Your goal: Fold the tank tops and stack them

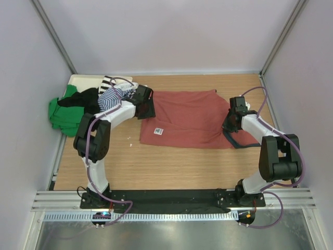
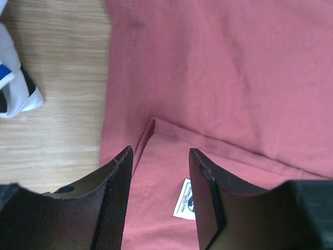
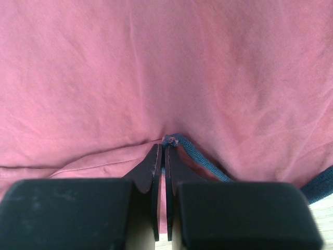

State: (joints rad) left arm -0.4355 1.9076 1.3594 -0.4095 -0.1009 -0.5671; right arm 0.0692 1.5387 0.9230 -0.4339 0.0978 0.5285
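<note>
1. The brick-red tank top (image 1: 190,120) lies spread flat on the bench (image 1: 156,166), reaching from one end effector across to the other.
2. The left end effector (image 2: 160,153) stands spread over the top's left edge. A folded-over hem corner shows in the gap ahead of its fingertips. I cannot tell whether the fingers touch the cloth.
3. Close to one of its fingers, back from the tips, a small white label (image 2: 184,200) sits on the red cloth. It carries a dark round mark and some print too small to read.
4. The right end effector (image 3: 162,147) is pressed together, pinching the dark trim (image 3: 200,159) and a tuck of red cloth right at its tips.
5. Behind the left end effector, on its outer side, lies the pile (image 1: 86,101): a navy-and-white striped top (image 1: 110,96), a black garment (image 1: 78,99) and a green garment (image 1: 62,112).
</note>
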